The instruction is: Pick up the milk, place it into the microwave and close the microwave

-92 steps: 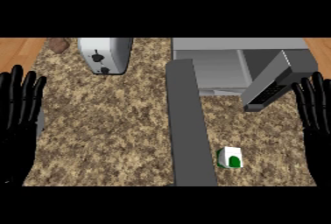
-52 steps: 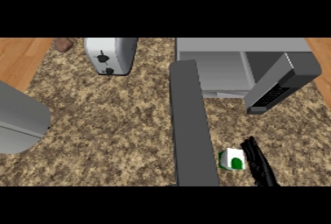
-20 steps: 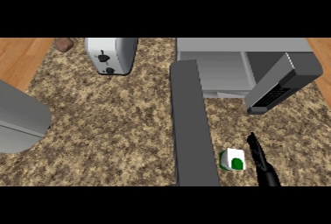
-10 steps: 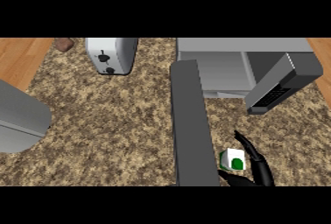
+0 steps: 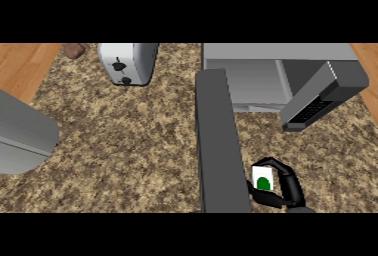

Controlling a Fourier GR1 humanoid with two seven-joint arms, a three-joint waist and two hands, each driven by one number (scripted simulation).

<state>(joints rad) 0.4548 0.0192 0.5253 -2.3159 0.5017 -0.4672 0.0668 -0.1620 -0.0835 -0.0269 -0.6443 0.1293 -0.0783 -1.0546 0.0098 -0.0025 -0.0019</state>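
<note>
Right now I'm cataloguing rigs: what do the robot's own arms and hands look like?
The right hand is glossy black, with slender segmented fingers and a thumb. A broad smooth grey forearm shows at the left edge. No cables, markings or sleeves are visible.

Between the milk [image 5: 262,178] and the open microwave [image 5: 255,80] lies bare counter [image 5: 125,145]. The microwave's control panel juts out on the right, and its open door [image 5: 218,145] runs just left of the milk — the channel between them stays unobstructed. The toaster [image 5: 129,62] stands well apart.
</note>
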